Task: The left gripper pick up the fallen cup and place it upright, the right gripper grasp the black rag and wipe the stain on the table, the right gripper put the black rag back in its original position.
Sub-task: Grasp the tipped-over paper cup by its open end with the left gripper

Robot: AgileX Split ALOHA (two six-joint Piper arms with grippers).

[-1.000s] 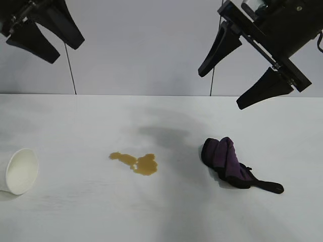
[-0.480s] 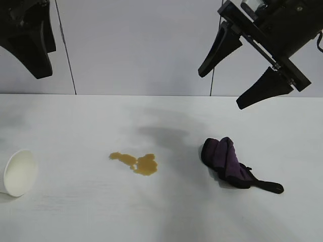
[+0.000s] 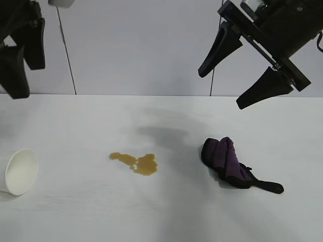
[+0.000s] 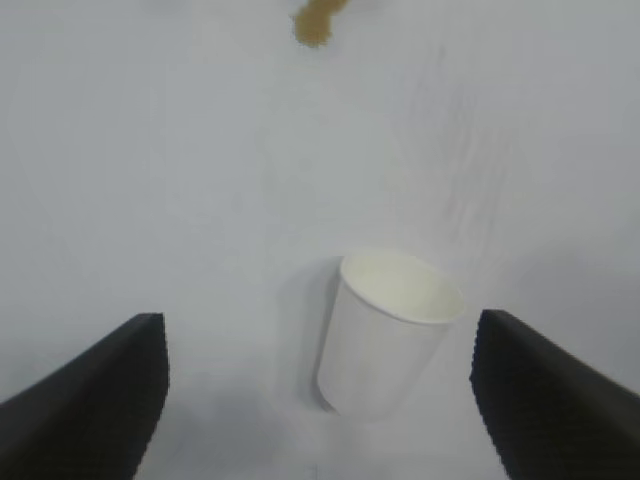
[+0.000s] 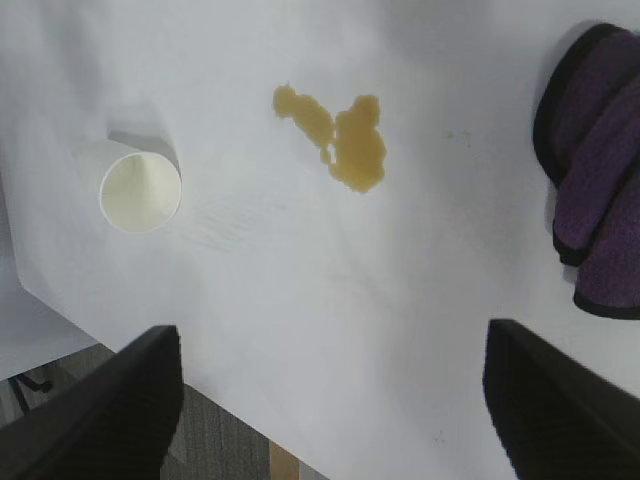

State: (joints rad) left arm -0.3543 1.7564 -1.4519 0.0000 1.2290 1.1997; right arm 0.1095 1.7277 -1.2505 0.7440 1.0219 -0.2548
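- White paper, thin-walled and empty: that is the cup (image 3: pixel 20 172), lying on its side on the desk (image 3: pixel 91 212), well to one side of the stain (image 3: pixel 135 163) and on the far side of it from the black rag (image 3: pixel 229 165).
- I judge it very light and easily crushed, so a gentle squeeze across the middle of the wall suits it better than a pinch at the rolled rim.
- It can roll away if I nudge it on one side only; both fingertips should meet it together.
- In my left wrist view the cup (image 4: pixel 385 332) sits between my two left fingers, below them and not touched.
- My left gripper (image 3: pixel 19 55) hangs above the cup, jaws released and spread wide, holding nothing.
- My right gripper (image 3: pixel 229 80) hangs high above the rag, jaws also spread and empty.
- Soft and floppy, the rag is bunched in a heap with a thin tail trailing away from the stain; I would take it at the thick folded middle, not the tail.
- Amber liquid of the stain is untouched; the rag lies clear of it.
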